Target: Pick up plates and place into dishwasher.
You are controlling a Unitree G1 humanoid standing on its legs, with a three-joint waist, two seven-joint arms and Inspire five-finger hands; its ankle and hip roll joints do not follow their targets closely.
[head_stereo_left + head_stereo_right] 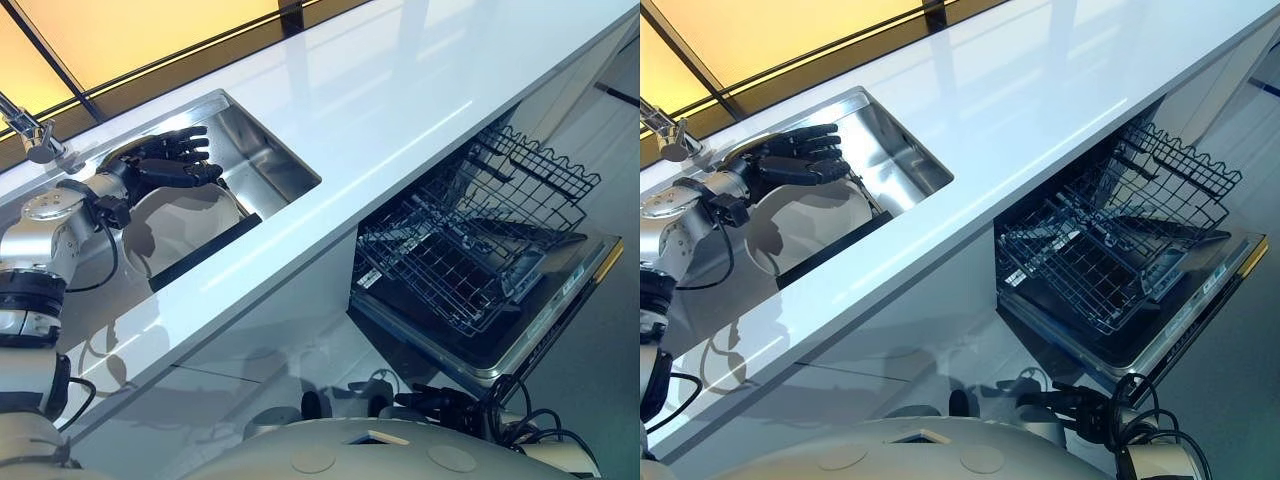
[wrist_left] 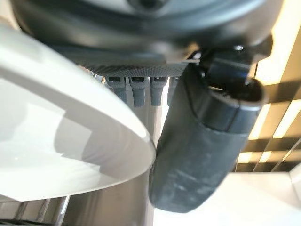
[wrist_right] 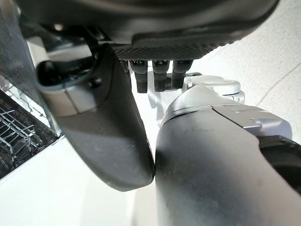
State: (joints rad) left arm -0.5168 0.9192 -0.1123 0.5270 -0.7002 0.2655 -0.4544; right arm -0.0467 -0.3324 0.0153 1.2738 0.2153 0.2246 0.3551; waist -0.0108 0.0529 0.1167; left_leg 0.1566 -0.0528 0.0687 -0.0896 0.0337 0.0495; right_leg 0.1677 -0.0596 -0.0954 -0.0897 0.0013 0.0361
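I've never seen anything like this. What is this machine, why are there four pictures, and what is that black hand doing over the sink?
It is a humanoid robot with two arms ending in dark hands. Two pictures come from the two eyes of a camera on its head, looking down; the other two come from cameras on its wrists, very close to each hand. The head views show a white counter with a steel sink set in it and, below, an open dishwasher with its wire rack pulled out. The left hand reaches into the sink over a white plate; its wrist view shows the plate's rim beside the thumb, not yet clearly gripped. The right hand hangs low by the dishwasher.
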